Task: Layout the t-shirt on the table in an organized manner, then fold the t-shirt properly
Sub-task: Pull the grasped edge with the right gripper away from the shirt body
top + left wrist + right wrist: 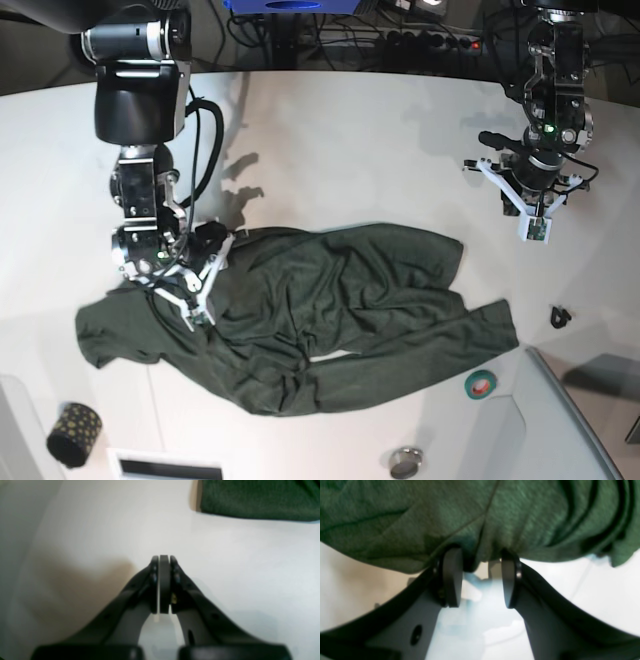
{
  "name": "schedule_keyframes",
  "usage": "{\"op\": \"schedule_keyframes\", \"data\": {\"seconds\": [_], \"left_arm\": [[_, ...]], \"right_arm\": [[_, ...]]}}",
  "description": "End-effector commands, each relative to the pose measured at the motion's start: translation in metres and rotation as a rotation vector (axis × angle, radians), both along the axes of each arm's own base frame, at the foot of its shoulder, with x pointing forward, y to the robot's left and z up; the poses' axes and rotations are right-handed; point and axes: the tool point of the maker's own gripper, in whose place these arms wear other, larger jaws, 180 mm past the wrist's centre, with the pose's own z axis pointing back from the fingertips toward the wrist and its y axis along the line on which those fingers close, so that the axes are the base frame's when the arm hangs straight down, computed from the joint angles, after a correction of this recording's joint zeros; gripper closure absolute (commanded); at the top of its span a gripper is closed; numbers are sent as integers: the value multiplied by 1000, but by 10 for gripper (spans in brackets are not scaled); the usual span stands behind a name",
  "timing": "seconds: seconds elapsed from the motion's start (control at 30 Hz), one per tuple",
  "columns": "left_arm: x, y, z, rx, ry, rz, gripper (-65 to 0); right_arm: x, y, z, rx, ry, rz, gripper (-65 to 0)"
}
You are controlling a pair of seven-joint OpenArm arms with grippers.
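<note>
White table (pixel 360 140) with curved far edge, seen from above. A dark green t-shirt (pixel 330 310) is spread in wrinkles across its near half. A roll of green tape (pixel 481 383), a small black item (pixel 558 317) and a round metal object (pixel 405 463) lie nearby.

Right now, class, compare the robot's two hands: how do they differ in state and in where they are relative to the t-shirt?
1. The left hand is shut; the right hand has its fingers apart.
2. The left hand is over bare table, clear of the t-shirt; the right hand is at the cloth's edge, fabric bunched at its fingertips.
Both share dark fingers and hold nothing firmly.
</note>
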Motion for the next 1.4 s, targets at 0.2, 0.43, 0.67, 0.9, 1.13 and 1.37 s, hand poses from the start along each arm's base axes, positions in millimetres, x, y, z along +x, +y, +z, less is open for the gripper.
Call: {"op": "schedule_keyframes", "data": {"seconds": [0.2,0.43,0.67,0.9,1.13,1.37], "left_arm": [[8,5,11,16,-41,-3,0],[9,26,20,31,-66,54,0],[22,10,23,14,-83,20,0],[26,-10,18,0,-73,-31,0],[26,-9,18,2,-74,-30,0],[25,-4,19,9,-74,-26,0]], "right_arm": [[10,-3,12,-10,-10,-6,-9],[-11,-26,39,-84,-21,-50,-6],[-46,-41,48,-136,5,-79,-6],[-84,-79,81,-248,-19,-128,-6],[-125,-115,95,-373,57,-150,-6],[-168,-119,76,-392,167,-147,-6]]}}
